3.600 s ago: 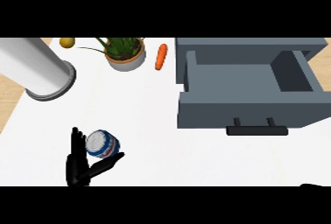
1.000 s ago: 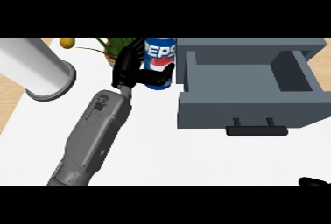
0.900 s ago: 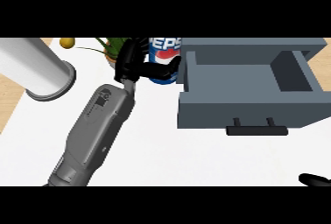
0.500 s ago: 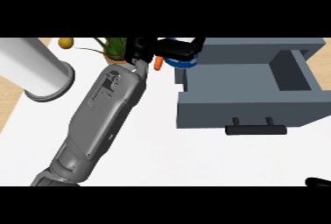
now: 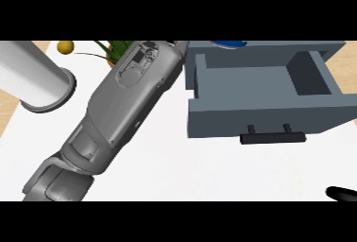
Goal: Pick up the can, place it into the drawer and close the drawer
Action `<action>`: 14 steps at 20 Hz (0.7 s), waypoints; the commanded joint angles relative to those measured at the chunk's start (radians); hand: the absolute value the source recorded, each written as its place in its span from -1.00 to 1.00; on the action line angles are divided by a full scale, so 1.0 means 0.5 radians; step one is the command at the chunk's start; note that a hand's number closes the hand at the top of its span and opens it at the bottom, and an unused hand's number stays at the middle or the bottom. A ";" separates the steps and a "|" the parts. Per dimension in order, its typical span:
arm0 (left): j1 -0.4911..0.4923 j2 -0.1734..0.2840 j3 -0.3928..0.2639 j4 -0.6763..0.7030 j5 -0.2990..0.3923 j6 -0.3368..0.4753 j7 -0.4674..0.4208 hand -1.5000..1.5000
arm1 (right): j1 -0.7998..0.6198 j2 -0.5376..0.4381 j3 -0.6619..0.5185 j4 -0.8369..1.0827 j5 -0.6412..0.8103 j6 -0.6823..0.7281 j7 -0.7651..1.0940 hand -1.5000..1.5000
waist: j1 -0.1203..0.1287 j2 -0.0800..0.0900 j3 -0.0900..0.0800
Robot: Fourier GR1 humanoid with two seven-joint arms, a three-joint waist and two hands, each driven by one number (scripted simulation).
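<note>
White counter (image 5: 209,165) stretches below, the grey drawer (image 5: 265,101) standing open with its dark handle (image 5: 273,138) facing us. Left forearm (image 5: 115,118) reaches right up past the top edge, its hand out of sight. A sliver of the blue can (image 5: 229,44) peeks above the drawer's back wall. Right hand (image 5: 343,194) barely shows at the lower corner, can't tell its fingers

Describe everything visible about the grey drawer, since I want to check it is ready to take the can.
The grey box-shaped drawer is pulled open on the white counter, its cavity facing up and showing nothing inside. Its walls look like matte blue-grey painted metal or plastic. A black bar handle on two short posts projects from the front panel, toward the view's lower edge. The grey left forearm runs along its left wall; contact cannot be judged. A sliver of blue shows at its far edge.
</note>
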 commanded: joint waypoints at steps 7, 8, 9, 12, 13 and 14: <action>-0.471 -0.002 -0.115 0.521 0.194 0.120 -0.033 1.00 | -0.008 0.049 0.089 -0.062 0.035 -0.036 0.074 -1.00 | -0.057 0.011 0.002; -0.444 -0.002 -0.194 0.543 0.252 0.128 -0.072 1.00 | -0.064 0.017 0.046 0.041 0.013 -0.025 0.018 -1.00 | -0.068 0.015 0.003; -0.499 -0.002 -0.184 0.593 0.288 0.146 -0.057 1.00 | -0.056 -0.009 0.029 -0.007 -0.027 0.004 0.022 -1.00 | -0.100 0.021 0.004; -0.571 -0.002 -0.240 0.651 0.334 0.191 -0.053 1.00 | -0.143 -0.053 0.039 -0.008 0.017 -0.042 0.142 -1.00 | -0.090 0.019 0.003; -0.528 -0.002 -0.252 0.711 0.334 0.176 -0.147 1.00 | -0.143 -0.045 0.066 -0.037 -0.003 -0.024 0.135 -1.00 | -0.111 0.028 0.003; -0.518 -0.002 -0.283 0.731 0.325 0.224 -0.178 1.00 | -0.226 -0.129 -0.043 0.070 -0.080 -0.010 0.138 -1.00 | -0.107 0.030 0.004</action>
